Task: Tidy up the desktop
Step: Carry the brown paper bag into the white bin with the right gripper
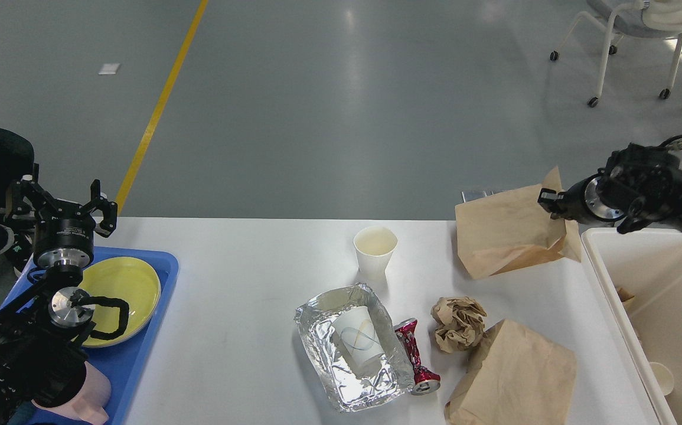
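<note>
Head view: the desktop (246, 277) fills the lower middle, still cluttered; at centre a foil tray (352, 345) holds a tipped paper cup (357, 342), a crushed can (416, 357) at its 3 o'clock, a crumpled paper ball (459, 323), a flat bag (515, 375) at 5 o'clock and an upright cup (375, 249) at 12 o'clock remain. The right gripper (547, 203) is clamped on a brown paper bag (503, 236), beside the cream bin (597, 260) at 3 o'clock; I judge disposal barely begun. The left gripper (72, 206), fingers apart and empty, hangs over the blue tray (160, 295) with its yellow plate (131, 289).

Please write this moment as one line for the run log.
right gripper: shut on paper bag, held beside bin | left gripper: open, above tray | desktop: not yet tidy
</note>
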